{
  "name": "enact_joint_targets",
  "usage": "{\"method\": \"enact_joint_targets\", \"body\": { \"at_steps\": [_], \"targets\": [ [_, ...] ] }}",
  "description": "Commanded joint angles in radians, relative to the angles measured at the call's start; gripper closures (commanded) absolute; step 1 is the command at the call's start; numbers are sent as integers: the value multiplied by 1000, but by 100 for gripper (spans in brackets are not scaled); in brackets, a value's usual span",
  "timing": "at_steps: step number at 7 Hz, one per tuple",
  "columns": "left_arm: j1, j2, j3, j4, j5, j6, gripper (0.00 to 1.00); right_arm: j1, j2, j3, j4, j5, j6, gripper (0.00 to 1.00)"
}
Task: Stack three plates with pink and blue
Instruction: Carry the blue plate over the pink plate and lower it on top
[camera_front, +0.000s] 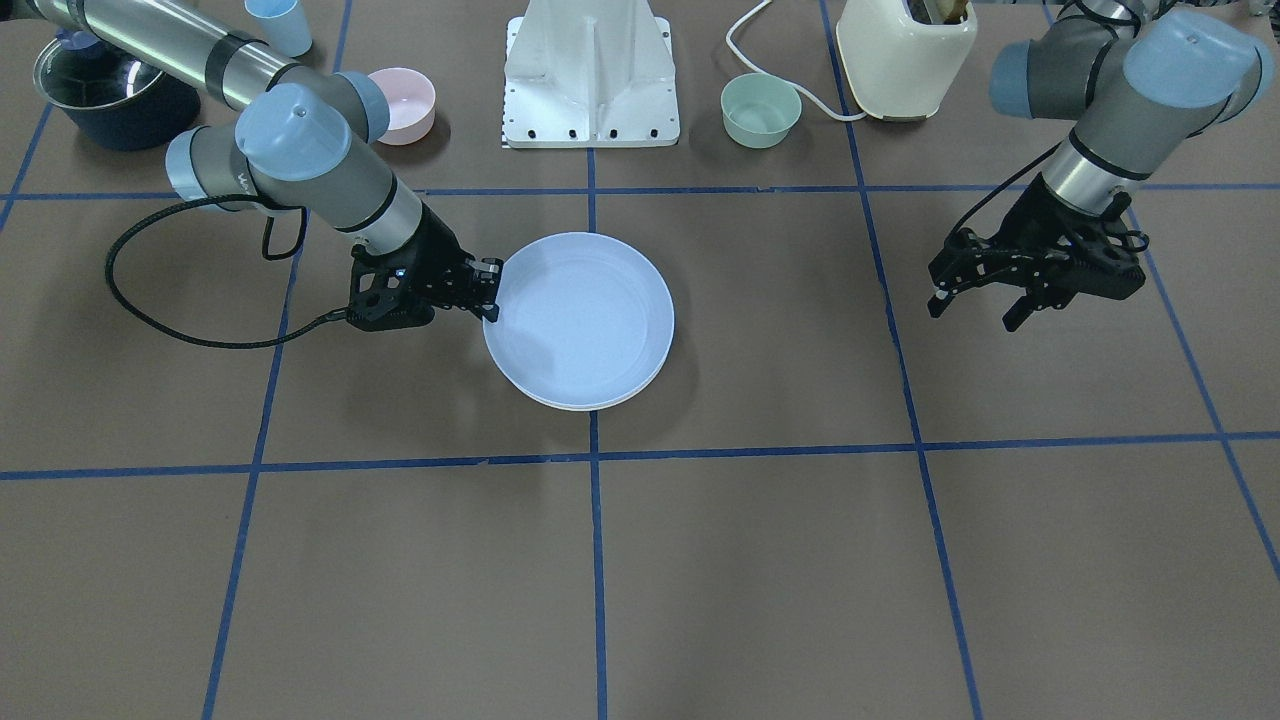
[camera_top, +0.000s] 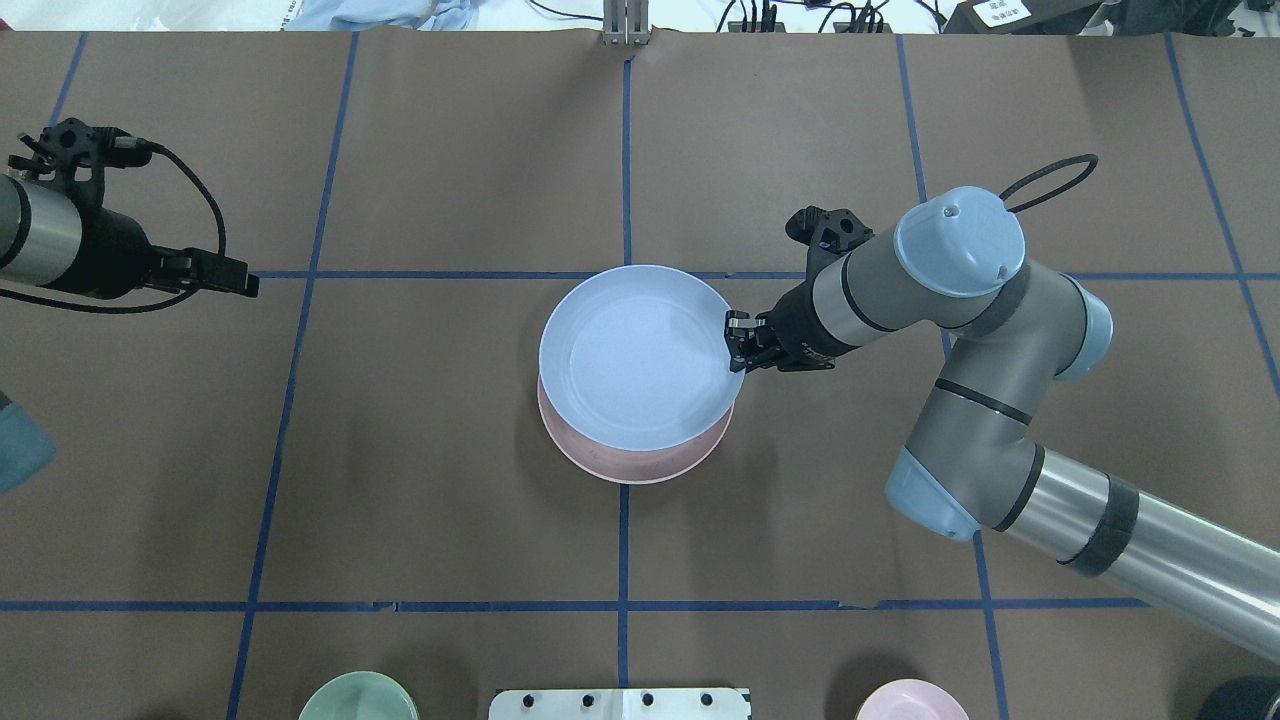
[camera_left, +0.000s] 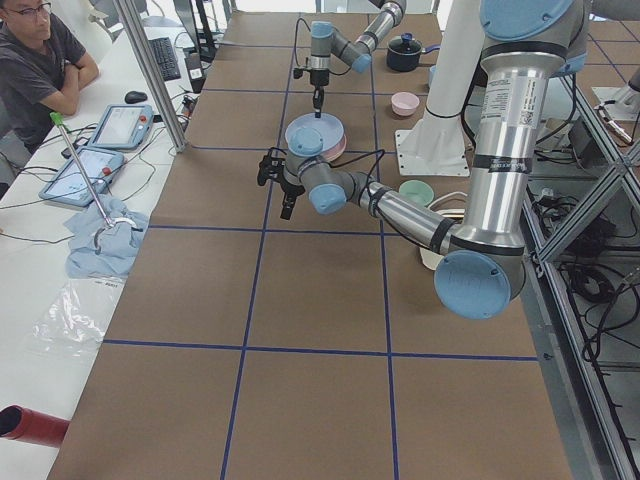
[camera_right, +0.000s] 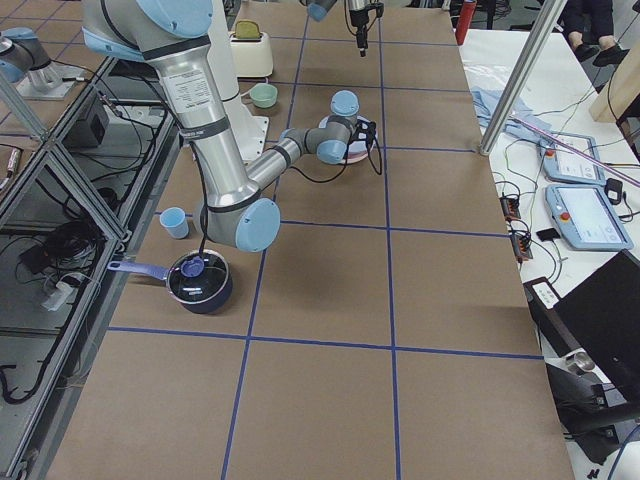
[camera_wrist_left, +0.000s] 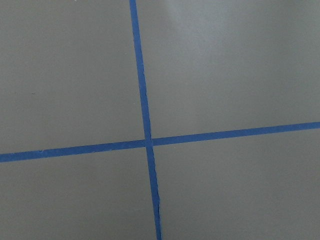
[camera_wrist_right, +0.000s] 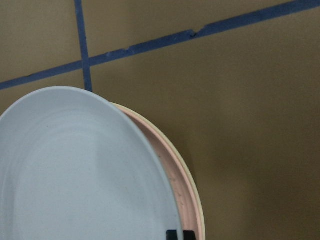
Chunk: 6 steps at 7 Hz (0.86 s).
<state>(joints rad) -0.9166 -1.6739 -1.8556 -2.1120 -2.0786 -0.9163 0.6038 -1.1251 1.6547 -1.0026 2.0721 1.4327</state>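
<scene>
This is a robotics lab: a surface (camera_front: 760, 560) papered brown and marked with a blue tape grid (camera_front: 597, 560), aluminium frame posts (camera_left: 152, 75), and a seated operator (camera_left: 40, 60) at a white side bench (camera_left: 30, 250) on the left carrying teach pendants (camera_left: 122, 125) and a keyboard (camera_left: 163, 58).

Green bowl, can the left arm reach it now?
Probably yes. The left gripper is open and empty, and only bare table lies between it and the green bowl.

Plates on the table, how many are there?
2, both in one central pile: light blue plate on top, pink plate under it.
</scene>
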Motion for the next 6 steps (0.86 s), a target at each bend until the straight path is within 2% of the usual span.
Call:
{"method": "enact_joint_targets", "body": {
  "at_steps": [1, 2, 3, 5, 6],
  "targets": [
    [2, -10, 18, -2, 0, 1, 0, -9, -7, 5, -2, -6, 0, 100],
    [2, -10, 19, -2, 0, 1, 0, -9, -10, 11, -4, -6, 0, 22],
    [2, -12, 24, -2, 0, 1, 0, -6, -15, 22, -2, -30, 0, 0],
    [2, -12, 26, -2, -2, 2, 0, 26, -22, 57, -13, -29, -3, 0],
    [-5, -10, 24, -2, -6, 2, 0, 77, -44, 123, -95, -5, -21, 0]
  ]
}}
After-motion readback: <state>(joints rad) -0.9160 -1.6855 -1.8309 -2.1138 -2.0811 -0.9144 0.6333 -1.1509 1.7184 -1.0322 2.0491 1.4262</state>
